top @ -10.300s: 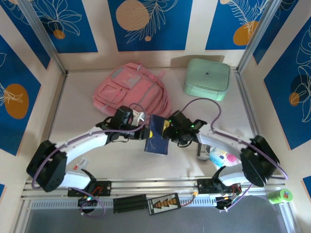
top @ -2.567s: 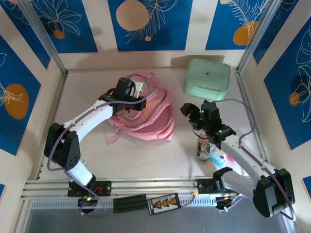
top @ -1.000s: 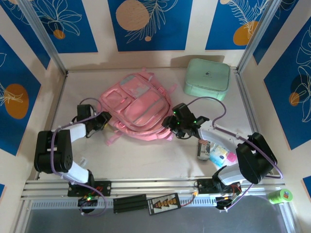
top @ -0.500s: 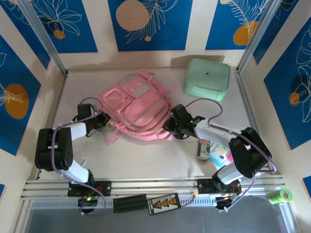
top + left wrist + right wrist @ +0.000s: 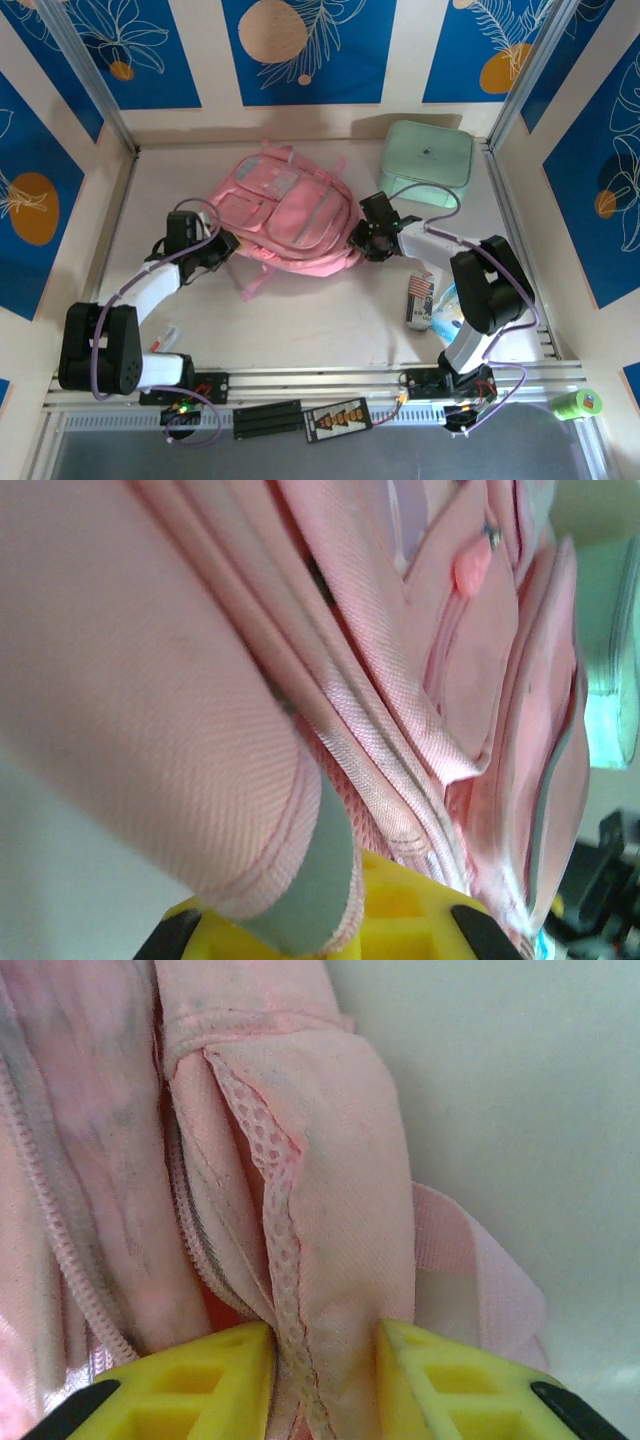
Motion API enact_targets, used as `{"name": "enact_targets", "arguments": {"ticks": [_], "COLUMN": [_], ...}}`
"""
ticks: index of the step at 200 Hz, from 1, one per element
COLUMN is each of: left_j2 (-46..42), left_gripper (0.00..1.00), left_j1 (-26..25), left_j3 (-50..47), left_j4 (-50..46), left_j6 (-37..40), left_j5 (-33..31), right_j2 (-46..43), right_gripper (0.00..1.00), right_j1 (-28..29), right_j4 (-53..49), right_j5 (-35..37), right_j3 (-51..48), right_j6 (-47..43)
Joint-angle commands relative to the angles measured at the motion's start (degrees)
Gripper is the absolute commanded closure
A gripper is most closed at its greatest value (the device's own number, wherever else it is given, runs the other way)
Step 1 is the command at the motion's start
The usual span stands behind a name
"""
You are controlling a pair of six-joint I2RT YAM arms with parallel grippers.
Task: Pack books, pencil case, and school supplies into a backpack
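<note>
Framing backpack (image 5: pixel 290 215), pale table (image 5: pixel 320 320); blue-patterned walls (image 5: pixel 340 60)

Top cam high behind, angled down; both wrist cams v. close on backpack (image 5: pixel 290 215), shared w/ top.

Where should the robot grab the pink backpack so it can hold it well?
Probably by a soft fold along its side edge, coming in level from the side. The backpack lies flat and is too wide to span, but its fabric bunches into thin folds that fit between two fingers. The right gripper pinches just such a fold at the bag's edge.
</note>
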Motion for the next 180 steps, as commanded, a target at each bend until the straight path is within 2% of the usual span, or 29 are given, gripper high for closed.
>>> {"name": "enact_targets", "arguments": {"ticks": [1,28,51,87,113,141,180], "left_j2": [-1.6,-1.2,0.0,1.5,3.3,4.7,4.1], "left_gripper": [1.00,1.00,1.00,1.00,1.00,1.00,1.00], "left_j1": [-4.5,-6.0,-6.3,-6.8,-7.1,-7.8,-8.4], "left_j3": [2.0,2.0,1.6,1.6,2.0,2.1,2.7], "left_j4": [-0.6,-0.7,0.8,3.8,7.0,10.1,9.2], "left_j6": [-0.7,-1.1,-2.5,-5.0,-7.1,-9.4,-8.4], "left_j5": [2.8,-0.9,-1.1,-0.7,-1.0,-0.5,0.2], "right_j2": [-0.3,-4.8,-9.5,-14.2,-13.4,-7.8,3.5], "right_gripper": [0.62,0.51,0.45,0.41,0.42,0.48,0.59], "right_j1": [-0.2,0.4,2.3,10.8,19.6,28.2,35.2], "right_j4": [-2.9,-7.2,-12.1,-17.9,-15.6,-11.2,-9.8], "right_j5": [5.4,13.0,17.4,20.7,17.4,17.6,14.3], "right_j3": [3.4,2.6,1.3,1.8,3.2,7.0,18.0], "right_j6": [-5.5,-8.9,-9.2,-9.9,-8.1,-6.5,-13.2]}}
